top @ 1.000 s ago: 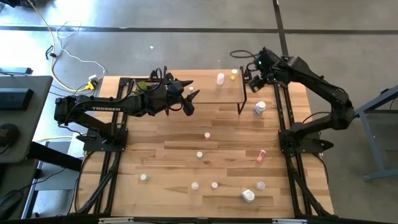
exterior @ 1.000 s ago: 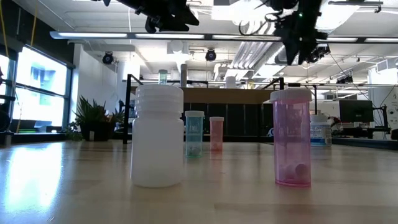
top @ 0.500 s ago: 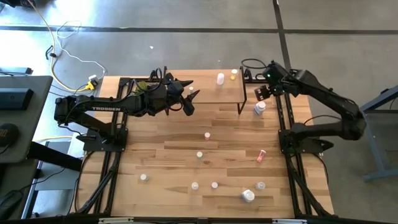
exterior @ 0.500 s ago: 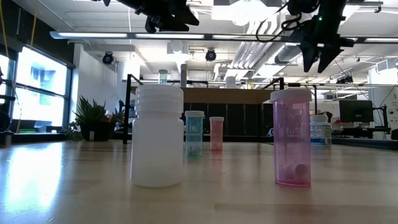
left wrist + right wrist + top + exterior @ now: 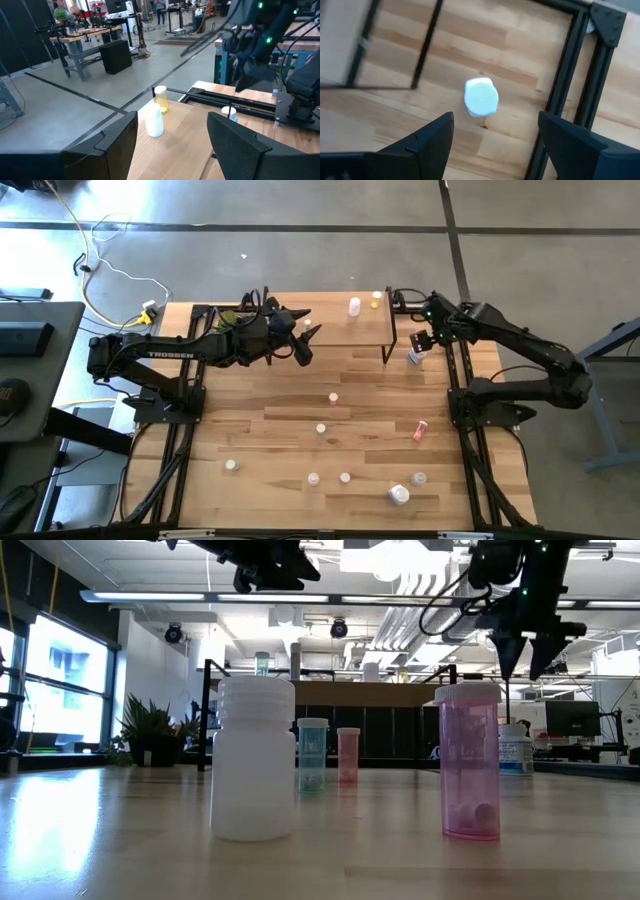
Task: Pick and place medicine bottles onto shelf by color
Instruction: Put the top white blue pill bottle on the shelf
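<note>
Sorting only just begun: holding three bottles so far on the shelf [image 5: 345, 326], a teal bottle at the left end, and a white bottle [image 5: 354, 306] and a yellow bottle [image 5: 376, 298], standing near each other toward the shelf's right end, apart and upright. Showing the same pair in the left wrist view, white [image 5: 154, 121] in front of yellow [image 5: 160, 98].

Leaving the greater part of the work on the table [image 5: 260, 400]: a large white bottle [image 5: 415, 357] just beside the shelf's right leg, a pink one [image 5: 333, 397] mid-table, a teal one [image 5: 321, 428] below it, a red one [image 5: 419, 430] lying tilted toward the right, and a row near the front edge — white [image 5: 231, 465], white [image 5: 313, 478], pink [image 5: 345, 477], a large white [image 5: 399, 495] and a small pale one [image 5: 418, 478].

Hovering directly above the large white bottle [image 5: 481, 97] with the right gripper [image 5: 421, 340], fingers spread wide to either side of the cap and touching nothing; judging this bottle to be the next pick, with descent and closing not yet done.

Waiting over the shelf's left end with the left gripper [image 5: 304, 340], fingers spread apart and carrying nothing.

Grouping by colour not yet judgeable from three bottles alone.
</note>
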Controlling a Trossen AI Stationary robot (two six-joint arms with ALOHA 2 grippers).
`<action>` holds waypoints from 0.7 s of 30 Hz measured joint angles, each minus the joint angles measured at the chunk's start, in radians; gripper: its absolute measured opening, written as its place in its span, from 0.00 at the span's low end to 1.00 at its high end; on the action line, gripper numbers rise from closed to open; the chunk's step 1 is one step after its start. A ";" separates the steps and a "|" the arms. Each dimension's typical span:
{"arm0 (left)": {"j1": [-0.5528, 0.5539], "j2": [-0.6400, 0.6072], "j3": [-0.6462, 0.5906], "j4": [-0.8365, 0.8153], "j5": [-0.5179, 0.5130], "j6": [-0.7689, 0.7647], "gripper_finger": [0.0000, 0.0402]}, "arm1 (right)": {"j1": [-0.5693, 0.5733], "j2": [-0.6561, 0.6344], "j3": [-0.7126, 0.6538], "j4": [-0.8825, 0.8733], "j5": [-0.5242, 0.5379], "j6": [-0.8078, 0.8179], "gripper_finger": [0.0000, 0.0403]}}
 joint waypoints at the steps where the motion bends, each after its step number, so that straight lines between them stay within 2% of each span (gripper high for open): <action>1: 0.000 0.000 0.000 0.000 0.002 0.000 0.57 | 0.000 0.000 -0.014 0.006 -0.003 0.001 0.70; 14: 0.000 0.000 0.000 0.000 0.010 0.000 0.57 | 0.000 0.000 -0.179 0.209 -0.040 0.012 0.71; 21: 0.000 0.000 0.000 0.000 0.010 0.000 0.57 | 0.000 0.000 -0.237 0.295 -0.040 -0.045 0.71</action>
